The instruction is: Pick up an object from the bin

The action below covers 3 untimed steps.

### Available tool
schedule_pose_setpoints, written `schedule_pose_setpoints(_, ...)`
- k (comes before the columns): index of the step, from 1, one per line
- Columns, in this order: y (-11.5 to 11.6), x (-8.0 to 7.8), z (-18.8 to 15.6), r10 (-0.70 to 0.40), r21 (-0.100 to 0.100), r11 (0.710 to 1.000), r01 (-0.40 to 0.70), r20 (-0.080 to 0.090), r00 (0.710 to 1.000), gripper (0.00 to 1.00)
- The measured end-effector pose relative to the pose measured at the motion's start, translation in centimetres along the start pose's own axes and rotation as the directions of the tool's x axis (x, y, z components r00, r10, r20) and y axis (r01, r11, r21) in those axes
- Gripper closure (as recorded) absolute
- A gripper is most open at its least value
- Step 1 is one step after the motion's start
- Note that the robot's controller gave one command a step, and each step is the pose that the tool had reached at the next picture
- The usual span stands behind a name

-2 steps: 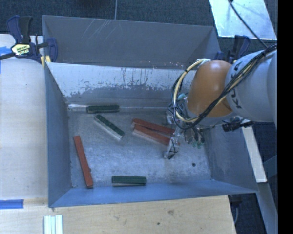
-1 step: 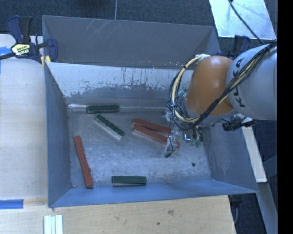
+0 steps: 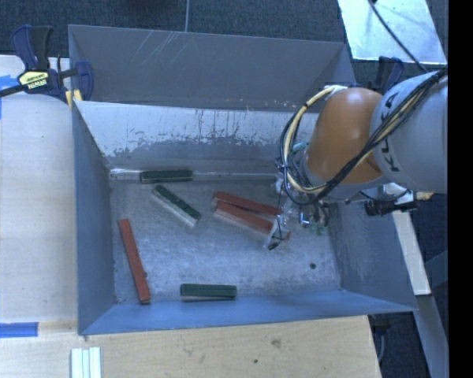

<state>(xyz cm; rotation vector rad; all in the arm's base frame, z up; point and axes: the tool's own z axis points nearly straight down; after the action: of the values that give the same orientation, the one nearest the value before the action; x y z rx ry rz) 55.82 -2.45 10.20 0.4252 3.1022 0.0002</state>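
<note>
My gripper (image 3: 277,239) reaches down at the right side of the bin floor, its fingertips right at the right end of a reddish-brown flat bar (image 3: 242,212) that lies slanted in the middle-right. I cannot see whether anything sits between the fingers. A dark green and pale bar (image 3: 176,204) lies slanted just left of the brown bar.
A long red-brown bar (image 3: 133,260) lies along the left side of the floor. A dark green bar (image 3: 208,291) rests near the front wall, and another dark green bar (image 3: 165,176) lies along the back wall. The orange-covered wrist and cables hang over the bin's right side.
</note>
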Motion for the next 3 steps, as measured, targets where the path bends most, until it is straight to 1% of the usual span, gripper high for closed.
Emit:
schedule_pose_setpoints(1,0.45,0.84,3.37,0.029,0.002,1.0,-0.029,-0.011,1.0,0.0)
schedule_pose_setpoints(2,0.41,0.76,3.34,0.027,0.002,1.0,-0.027,-0.01,1.0,0.0)
schedule_pose_setpoints(3,0.46,0.66,3.2,0.026,0.001,1.0,-0.026,-0.007,1.0,1.0)
